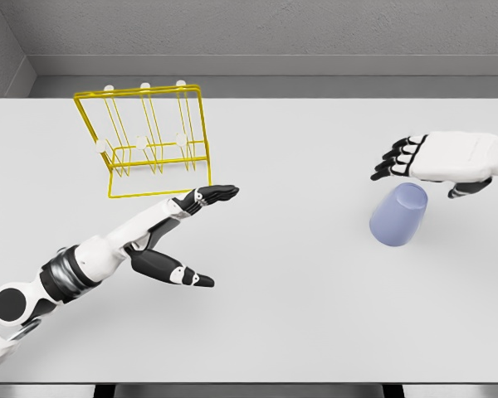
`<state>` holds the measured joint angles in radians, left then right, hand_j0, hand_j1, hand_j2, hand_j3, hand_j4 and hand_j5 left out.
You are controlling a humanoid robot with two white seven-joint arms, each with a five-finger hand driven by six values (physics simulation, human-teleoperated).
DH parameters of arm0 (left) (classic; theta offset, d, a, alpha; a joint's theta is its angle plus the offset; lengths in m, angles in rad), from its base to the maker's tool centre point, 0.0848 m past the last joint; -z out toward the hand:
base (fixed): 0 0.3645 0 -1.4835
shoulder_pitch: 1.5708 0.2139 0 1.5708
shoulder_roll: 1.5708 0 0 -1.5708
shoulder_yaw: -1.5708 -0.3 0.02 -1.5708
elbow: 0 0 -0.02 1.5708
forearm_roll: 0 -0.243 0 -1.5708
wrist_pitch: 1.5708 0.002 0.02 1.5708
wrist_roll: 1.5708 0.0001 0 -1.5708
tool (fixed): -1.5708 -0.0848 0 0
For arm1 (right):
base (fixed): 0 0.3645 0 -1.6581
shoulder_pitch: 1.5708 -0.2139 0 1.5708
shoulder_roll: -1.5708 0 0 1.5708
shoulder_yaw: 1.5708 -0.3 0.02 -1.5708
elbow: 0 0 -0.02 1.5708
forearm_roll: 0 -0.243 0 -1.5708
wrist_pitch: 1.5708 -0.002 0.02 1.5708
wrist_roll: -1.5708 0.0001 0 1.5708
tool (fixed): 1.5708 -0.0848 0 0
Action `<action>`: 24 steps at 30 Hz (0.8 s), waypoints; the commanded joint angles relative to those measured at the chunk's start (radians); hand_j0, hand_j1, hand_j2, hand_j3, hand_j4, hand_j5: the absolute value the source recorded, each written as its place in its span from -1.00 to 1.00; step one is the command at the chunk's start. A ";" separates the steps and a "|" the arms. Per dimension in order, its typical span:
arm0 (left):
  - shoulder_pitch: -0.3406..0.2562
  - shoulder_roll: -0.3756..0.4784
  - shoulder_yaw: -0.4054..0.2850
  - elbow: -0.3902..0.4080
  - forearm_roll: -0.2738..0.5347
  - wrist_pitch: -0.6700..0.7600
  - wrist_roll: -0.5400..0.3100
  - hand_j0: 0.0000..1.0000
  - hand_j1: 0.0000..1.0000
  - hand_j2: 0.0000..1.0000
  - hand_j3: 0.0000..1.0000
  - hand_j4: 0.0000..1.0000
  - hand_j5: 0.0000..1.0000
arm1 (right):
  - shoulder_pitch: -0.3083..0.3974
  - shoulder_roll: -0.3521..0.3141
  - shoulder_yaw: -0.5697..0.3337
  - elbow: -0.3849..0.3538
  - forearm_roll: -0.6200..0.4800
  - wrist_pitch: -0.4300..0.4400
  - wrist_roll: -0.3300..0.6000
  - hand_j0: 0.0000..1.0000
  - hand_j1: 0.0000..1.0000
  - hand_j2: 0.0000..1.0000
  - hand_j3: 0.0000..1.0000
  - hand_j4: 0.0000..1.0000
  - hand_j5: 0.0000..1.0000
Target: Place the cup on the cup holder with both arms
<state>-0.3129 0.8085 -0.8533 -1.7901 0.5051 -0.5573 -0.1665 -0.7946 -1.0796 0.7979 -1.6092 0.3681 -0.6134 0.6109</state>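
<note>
A pale blue cup [398, 215] stands upside down on the white table [315, 315] at the right. My right hand [411, 162] hovers just above and behind it, fingers relaxed and open, not touching the cup. The yellow wire cup holder [147, 141] with white-tipped pegs stands at the back left. My left hand [201, 228] reaches out flat in front of the holder, fingers extended and thumb spread, holding nothing.
The table's far edge stops short of a grey wall behind the holder. Bare white tabletop lies between the two hands and along the front edge.
</note>
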 commanded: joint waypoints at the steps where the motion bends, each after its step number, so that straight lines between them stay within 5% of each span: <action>1: 0.000 0.003 0.000 0.005 0.006 0.008 0.001 1.00 1.00 1.00 1.00 1.00 1.00 | 0.000 0.006 0.020 0.002 0.035 0.003 0.000 0.99 0.99 0.99 0.99 0.99 0.99; 16: 0.006 -0.011 0.005 0.008 0.069 0.212 0.001 1.00 1.00 1.00 1.00 1.00 1.00 | 0.009 0.043 0.063 -0.025 0.092 0.003 0.000 0.96 0.96 0.96 0.96 0.96 0.96; 24: 0.015 -0.015 0.002 0.031 0.079 0.224 0.001 1.00 1.00 1.00 1.00 1.00 1.00 | 0.009 0.047 0.066 -0.025 0.104 0.003 0.000 0.42 0.42 0.42 0.42 0.42 0.42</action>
<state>-0.2976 0.7940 -0.8500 -1.7662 0.5778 -0.3387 -0.1657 -0.7854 -1.0329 0.8621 -1.6338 0.4752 -0.6135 0.6138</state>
